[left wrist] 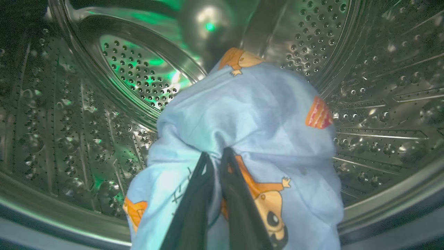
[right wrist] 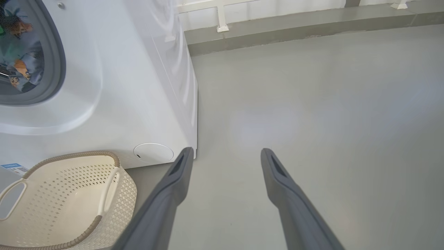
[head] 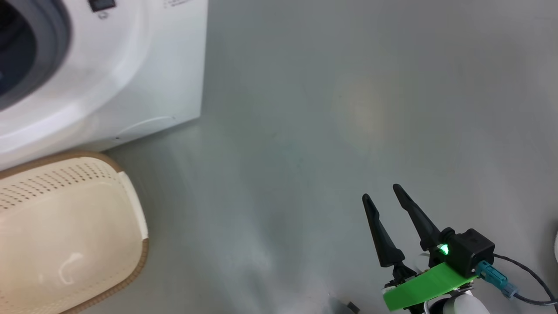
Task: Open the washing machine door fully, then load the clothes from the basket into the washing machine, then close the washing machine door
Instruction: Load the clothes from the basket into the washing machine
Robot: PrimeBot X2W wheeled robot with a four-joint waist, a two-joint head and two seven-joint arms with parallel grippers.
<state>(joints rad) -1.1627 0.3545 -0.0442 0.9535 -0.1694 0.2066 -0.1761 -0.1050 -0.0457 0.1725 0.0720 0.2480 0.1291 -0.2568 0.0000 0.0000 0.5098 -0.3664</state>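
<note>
My left gripper point(left wrist: 216, 152) is inside the washing machine's steel drum point(left wrist: 69, 121), shut on the clothes point(left wrist: 249, 114), a blue bundle printed with orange cartoon animals that hangs over the drum floor. Through the grey seal ring point(right wrist: 57, 62) the clothes point(right wrist: 20, 62) show inside the white washing machine point(right wrist: 138, 86). The basket point(right wrist: 69, 155) stands on the floor against the machine's front, its inside bare plastic. My right gripper point(head: 380, 192) is open over the floor, well right of the basket point(head: 56, 158) and the machine point(head: 144, 65). The washing machine door is out of view.
Grey floor point(right wrist: 312, 121) stretches to the right of the machine. A low grey ledge with white posts point(right wrist: 277, 34) runs along the back. A round flap point(right wrist: 153, 152) and a blue label point(right wrist: 14, 168) sit low on the machine's front.
</note>
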